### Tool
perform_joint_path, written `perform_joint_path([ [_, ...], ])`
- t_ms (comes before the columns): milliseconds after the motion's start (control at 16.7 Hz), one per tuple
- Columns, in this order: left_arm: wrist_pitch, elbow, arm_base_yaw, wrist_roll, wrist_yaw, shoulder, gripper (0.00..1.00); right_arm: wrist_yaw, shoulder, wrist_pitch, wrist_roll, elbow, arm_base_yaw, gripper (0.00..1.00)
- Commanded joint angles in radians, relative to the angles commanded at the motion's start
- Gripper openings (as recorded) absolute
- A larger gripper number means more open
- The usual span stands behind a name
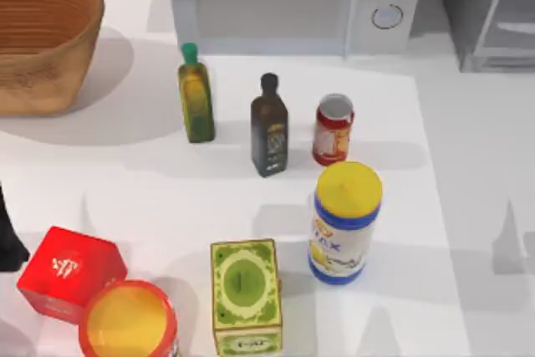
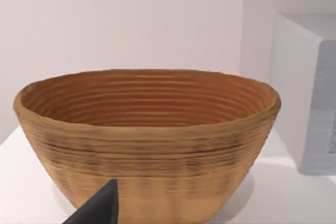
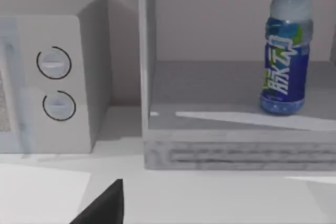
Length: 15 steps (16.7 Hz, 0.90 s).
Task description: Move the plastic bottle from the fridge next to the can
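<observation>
The clear blue-capped plastic bottle [image 3: 286, 51] stands upright inside the open grey metallic fridge [image 3: 231, 145], well apart from the small red tin can [image 1: 333, 130], apparently awaiting retrieval; I cannot tell either arm's jaws' state.

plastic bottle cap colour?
Blue, on the plastic bottle standing in the fridge; the right wrist view shows it best.
</observation>
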Motion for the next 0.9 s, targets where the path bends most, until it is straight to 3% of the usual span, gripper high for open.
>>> perform_joint_path([
  [420, 0.000, 0.000, 0.000, 0.000, 0.000, 0.000, 1.00, -0.021, 0.157, 0.119, 0.000, 0.110, -0.031, 1.00],
  [660, 0.000, 0.000, 0.000, 0.000, 0.000, 0.000, 1.00, -0.063, 0.472, 0.309, 0.000, 0.284, -0.075, 1.00],
  [900, 0.000, 0.000, 0.000, 0.000, 0.000, 0.000, 1.00, -0.114, 0.942, 0.536, -0.001, 0.493, -0.128, 1.00],
])
